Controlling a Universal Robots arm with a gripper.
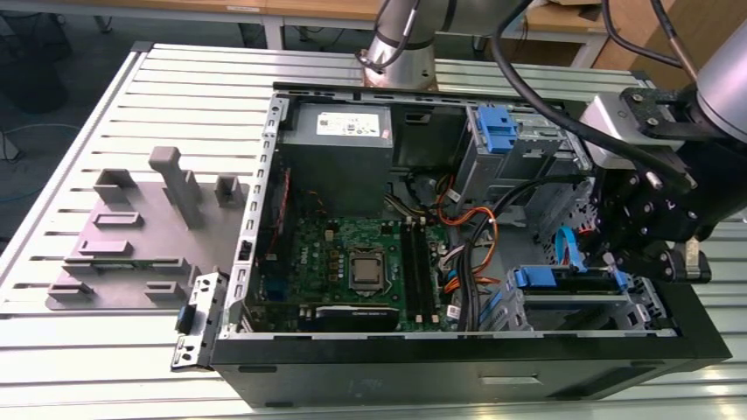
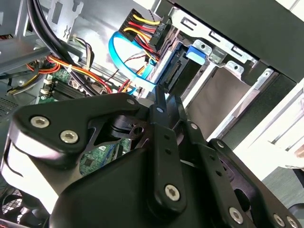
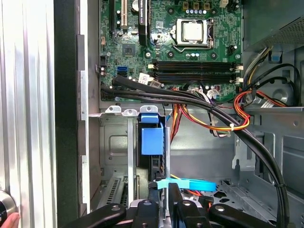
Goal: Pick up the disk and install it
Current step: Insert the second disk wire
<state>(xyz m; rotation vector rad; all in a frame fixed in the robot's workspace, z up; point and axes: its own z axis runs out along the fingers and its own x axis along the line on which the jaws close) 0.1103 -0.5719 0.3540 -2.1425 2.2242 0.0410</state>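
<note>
Exterior view: disk [image 1: 551, 278] inside drive cage [image 1: 575, 308]

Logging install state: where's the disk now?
Exterior view's right: the disk sits in the drive cage against the case's black panel, close by the tool.

Blk cable bundle [image 3: 199, 102] + blue SATA cable [image 3: 190, 184] by drive cage [image 3: 114, 142]

Open computer case [image 1: 467, 367] lies on the slatted counter [image 1: 198, 79], centre frame in the exterior view. Motherboard [image 1: 338, 262] exposed inside, with grey power supply [image 1: 345, 131] above it in frame. Grey fixture plate [image 1: 164, 232] at left of frame, just beside the case.
</note>
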